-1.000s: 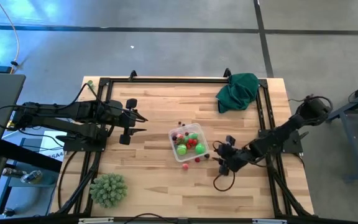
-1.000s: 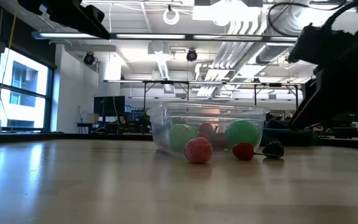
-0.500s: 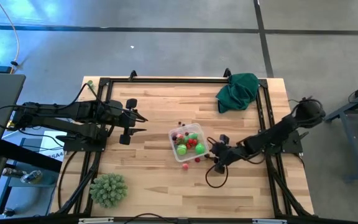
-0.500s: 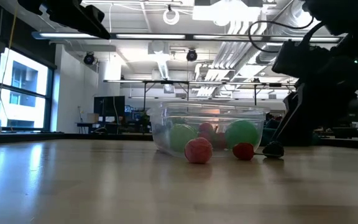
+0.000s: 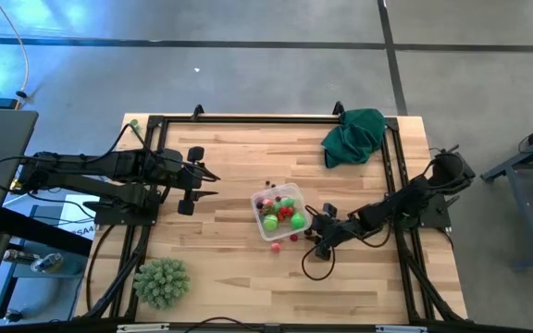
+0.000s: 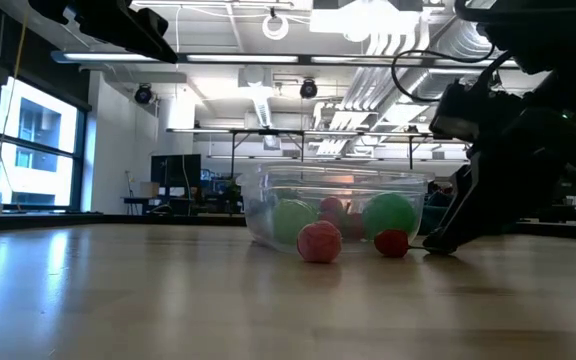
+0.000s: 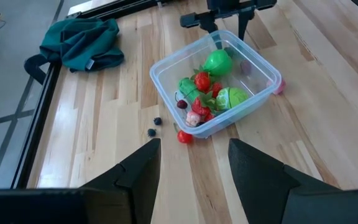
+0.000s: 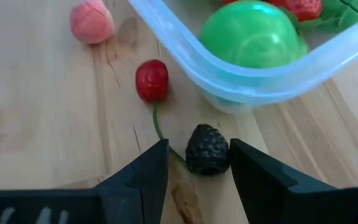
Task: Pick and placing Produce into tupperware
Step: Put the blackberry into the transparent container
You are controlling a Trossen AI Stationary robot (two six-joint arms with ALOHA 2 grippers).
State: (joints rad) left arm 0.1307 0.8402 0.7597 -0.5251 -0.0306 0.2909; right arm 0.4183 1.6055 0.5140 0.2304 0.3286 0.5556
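The clear tupperware [image 5: 278,215] stands at the table's middle and holds green and red produce [image 7: 215,93]. A pink ball [image 8: 92,22], a red cherry [image 8: 152,81] and a dark bumpy berry [image 8: 207,149] lie on the wood beside its right near corner. My right gripper [image 8: 197,155] is open, low over the table, with one finger on each side of the dark berry. More small pieces [image 7: 158,121] lie at the box's far left side. My left gripper [image 5: 213,183] is open and waits left of the box. My right gripper's fingers [image 8: 253,177] stand on both sides of the dark berry [image 8: 207,149], slanting down from the table's right. The berry lies on the table. Whether a finger touches it, I cannot tell.
A dark green cloth [image 5: 353,136] lies at the far right corner. A spiky pale-green ball [image 5: 162,282] sits at the near left. Black frame rails [image 5: 391,185] run along the table's edges. Bare wood lies between the box and the near edge.
My right gripper has moved toward the table's left, toward the tupperware, and come down to the table around the dark berry. The produce and the box have stayed in place.
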